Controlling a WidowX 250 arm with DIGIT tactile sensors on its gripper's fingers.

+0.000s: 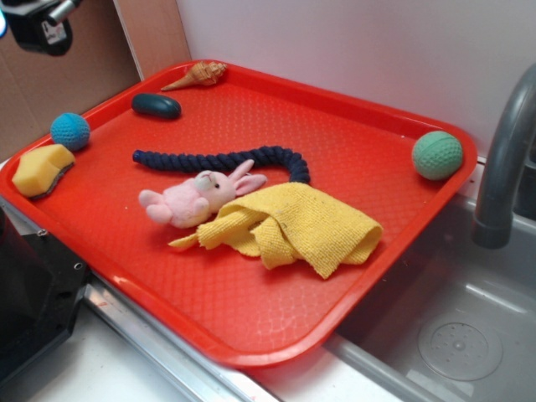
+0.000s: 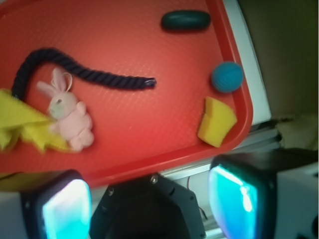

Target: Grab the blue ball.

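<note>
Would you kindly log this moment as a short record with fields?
target: blue ball, at the tray's left rim, untouched
nearest neighbour: yellow sponge, just in front of it, apart
also on tray: green ball, dark oval, rope, pink bunny, yellow cloth, shell
hand: open, empty, raised off the tray

Toy-kitchen-style sink setup, prob. a lab mock-up.

Grey sink basin (image 1: 469, 335) w/ round drain (image 1: 459, 350) at right, dark grey faucet (image 1: 502, 159) arching over it, metal counter edge (image 1: 167, 347) along the front. Red plastic tray (image 1: 251, 335) sits on the counter beside the sink, holding a yellow sponge (image 1: 42, 169) and yellow cloth (image 1: 293, 226). Plain white wall (image 1: 352, 42) behind, cardboard panel (image 1: 67, 75) at left: staged, not a lived-in home.
</note>
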